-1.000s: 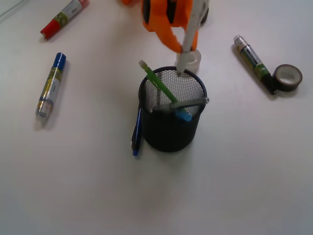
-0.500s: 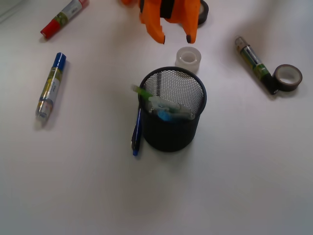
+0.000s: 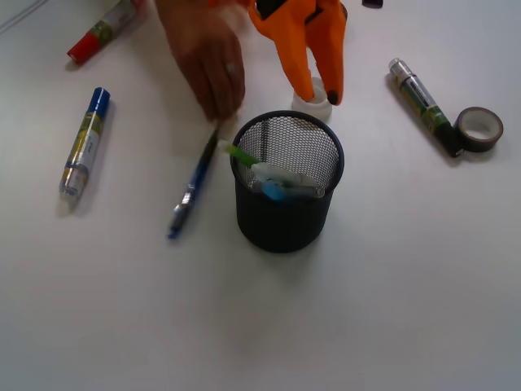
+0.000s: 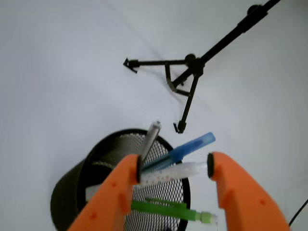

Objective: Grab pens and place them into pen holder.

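The black mesh pen holder (image 3: 285, 220) stands mid-table with several pens in it: a lime green one (image 3: 240, 153), a light blue one (image 3: 277, 192) and a pale one (image 3: 285, 175). A dark blue pen (image 3: 190, 194) lies on the table left of the holder, with a person's hand (image 3: 207, 65) at its upper end. My orange gripper (image 3: 320, 98) hangs open just behind the holder's far rim, holding nothing. In the wrist view, the gripper (image 4: 174, 167) frames the holder (image 4: 72, 192) with the light blue pen (image 4: 190, 147), white pen (image 4: 180, 172), green pen (image 4: 163, 211) and grey pen (image 4: 150, 138).
Thick markers lie around: blue-capped (image 3: 84, 145) at left, red-capped (image 3: 102, 32) at far left back, black-capped (image 3: 419, 94) at right. A dark tape roll (image 3: 479, 129) sits far right; a clear roll (image 3: 313, 104) is partly hidden behind my fingers. A black tripod (image 4: 187, 72) shows in the wrist view.
A person's hand has come in and dragged the dark blue pen away from the holder's side, slanting it left. My gripper has let the white pen fall into the holder and stays open.
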Controlling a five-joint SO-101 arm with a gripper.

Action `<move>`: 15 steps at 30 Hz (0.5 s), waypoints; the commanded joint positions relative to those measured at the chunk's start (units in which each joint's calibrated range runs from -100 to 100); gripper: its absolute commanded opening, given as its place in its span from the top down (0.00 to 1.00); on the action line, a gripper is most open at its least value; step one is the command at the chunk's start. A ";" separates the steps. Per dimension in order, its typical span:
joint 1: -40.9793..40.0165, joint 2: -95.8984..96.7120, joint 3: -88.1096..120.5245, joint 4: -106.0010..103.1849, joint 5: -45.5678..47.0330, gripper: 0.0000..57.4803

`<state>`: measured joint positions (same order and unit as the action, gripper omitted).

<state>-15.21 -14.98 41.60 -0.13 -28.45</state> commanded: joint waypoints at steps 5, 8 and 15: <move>2.38 -8.86 -3.01 12.20 -5.47 0.72; 4.33 -11.49 -0.93 12.12 -10.99 0.72; 9.64 -24.50 9.40 12.12 -18.75 0.72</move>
<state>-7.36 -33.19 48.70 11.88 -45.05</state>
